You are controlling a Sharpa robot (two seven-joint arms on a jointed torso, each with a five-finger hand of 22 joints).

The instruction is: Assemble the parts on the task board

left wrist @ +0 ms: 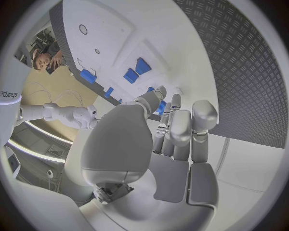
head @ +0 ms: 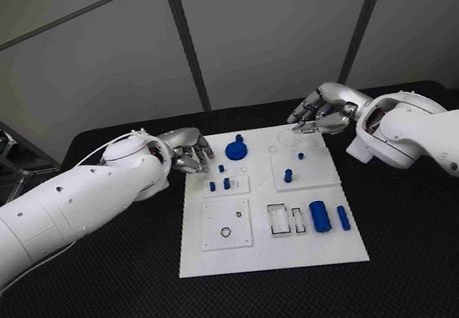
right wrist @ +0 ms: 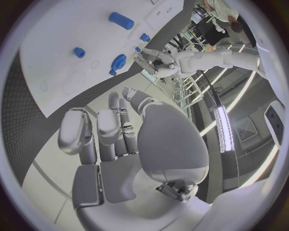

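Task board, blue parts, legible text "sharpa" on the robot

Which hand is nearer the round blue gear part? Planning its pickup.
Left. The left hand hovers just beside the round blue gear part; the right hand is farther, past the board's far corner.

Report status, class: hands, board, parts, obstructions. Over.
Left hand and right hand both empty, fingers curled, at the far corners of the task board. Blue parts lying and standing on it. Nothing in the way.
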